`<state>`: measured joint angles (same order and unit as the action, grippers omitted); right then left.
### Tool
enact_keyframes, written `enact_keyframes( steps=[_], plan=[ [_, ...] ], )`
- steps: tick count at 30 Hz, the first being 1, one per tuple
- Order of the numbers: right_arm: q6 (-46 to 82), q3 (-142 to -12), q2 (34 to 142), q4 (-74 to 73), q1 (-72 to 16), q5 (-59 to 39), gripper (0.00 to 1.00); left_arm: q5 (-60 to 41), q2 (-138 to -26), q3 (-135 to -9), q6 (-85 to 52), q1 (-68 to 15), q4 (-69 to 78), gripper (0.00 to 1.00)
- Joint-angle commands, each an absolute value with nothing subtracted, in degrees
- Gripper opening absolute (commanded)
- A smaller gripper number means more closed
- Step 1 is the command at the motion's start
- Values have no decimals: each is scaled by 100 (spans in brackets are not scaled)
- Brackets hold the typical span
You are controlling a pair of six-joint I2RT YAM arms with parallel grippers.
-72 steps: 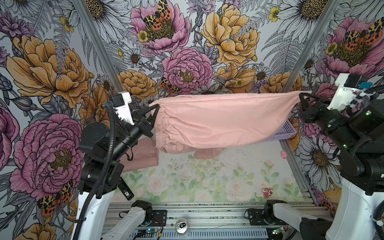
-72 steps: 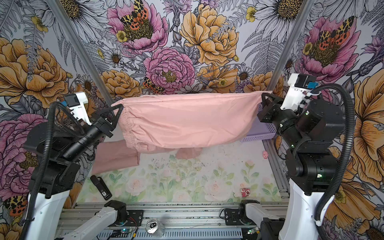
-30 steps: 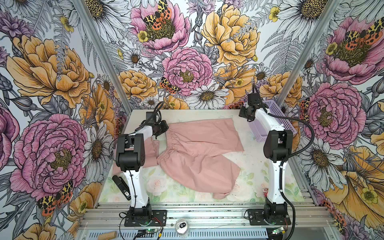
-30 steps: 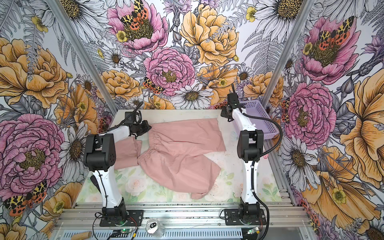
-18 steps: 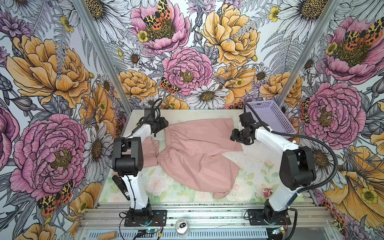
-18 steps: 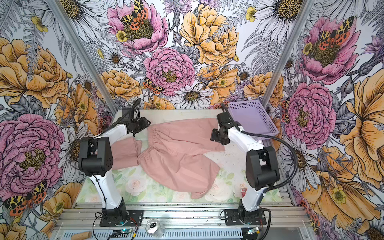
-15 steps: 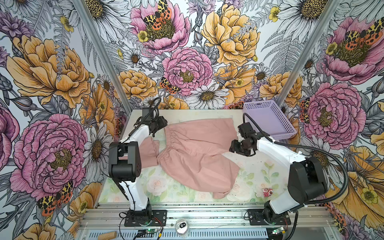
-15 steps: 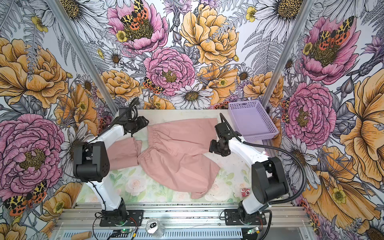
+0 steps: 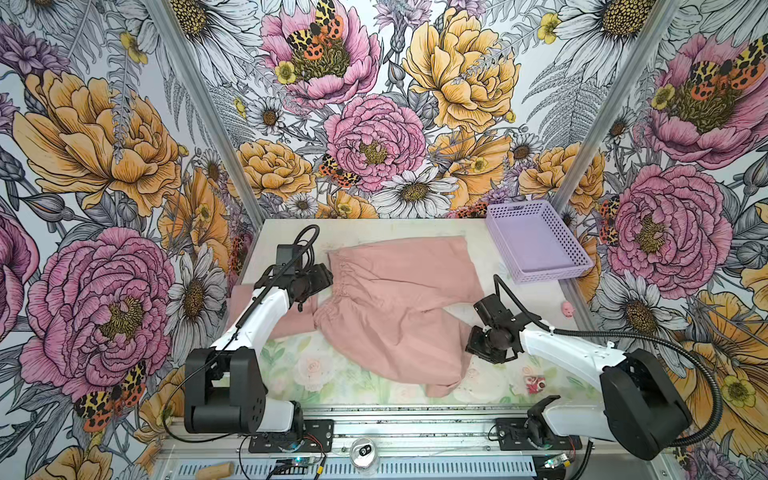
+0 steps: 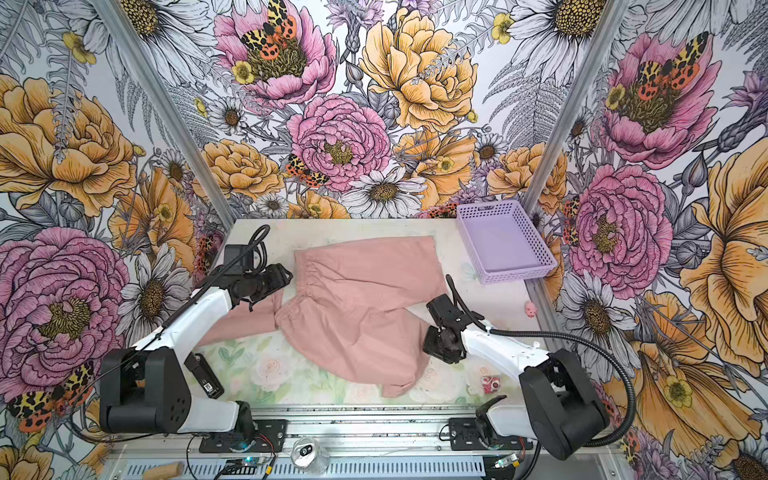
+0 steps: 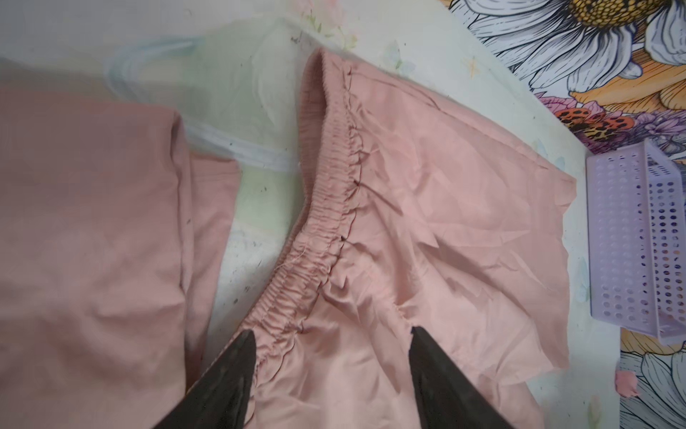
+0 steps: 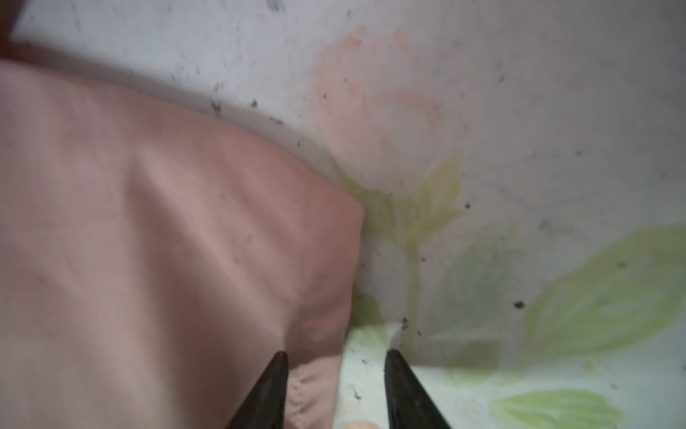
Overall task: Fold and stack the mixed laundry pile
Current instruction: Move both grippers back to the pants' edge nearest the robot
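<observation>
In both top views: pink shorts spread crumpled across the middle of the tabletop, one leg slanted toward the near edge. Just beside the waistband, on the left, a second pink garment, folded flat. Well apart in the far right corner, a lilac basket. Left end effector at the waistband, right end effector low at the near leg's outer edge.

Left wrist view: left end effector open, fingers straddling the gathered elastic, nothing clamped.

Right wrist view: right end effector also open but narrower, one finger over the hem, the other over bare tabletop; no pinch yet.

Probably light, thin, limp and a little slippery, with no shape of its own once lifted. Best taken at the thicker elastic waistband and the stitched hem, pinching both layers together.
</observation>
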<state>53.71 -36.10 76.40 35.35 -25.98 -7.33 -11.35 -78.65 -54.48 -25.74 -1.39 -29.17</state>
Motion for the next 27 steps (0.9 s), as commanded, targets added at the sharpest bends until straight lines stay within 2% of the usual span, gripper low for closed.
enact_keyframes(
  steps=[1,4,6,10,17,21,25,26,27],
  plan=[
    [5492,-3678,7861,3028,-2617,-282,35,-1088,-7416,-5248,-2690,-131,-2993,67],
    [5353,-3767,7901,2993,-2556,-108,10,-1079,-7163,-5082,-2660,-93,-3089,67],
    [5279,-3829,7878,3041,-2447,-121,0,-1101,-7069,-5008,-2620,-54,-3175,68],
    [5062,-3883,7442,3553,-2136,43,0,-1159,-6859,-4905,-2558,53,-3325,68],
    [4358,-4422,6646,4386,-1094,421,0,-1364,-6641,-4775,-2496,90,-3444,67],
    [3805,-5073,7163,4352,-608,399,0,-1506,-6696,-4678,-2487,-4,-3440,67],
    [3135,-6102,8182,4369,-273,96,0,-1599,-6781,-4583,-2503,-249,-3446,67],
    [3041,-6336,8389,4497,-213,-74,7,-1608,-6782,-4548,-2534,-330,-3441,67],
    [2988,-6512,8474,4622,-202,-136,19,-1603,-6770,-4521,-2563,-406,-3449,67]
  ],
)
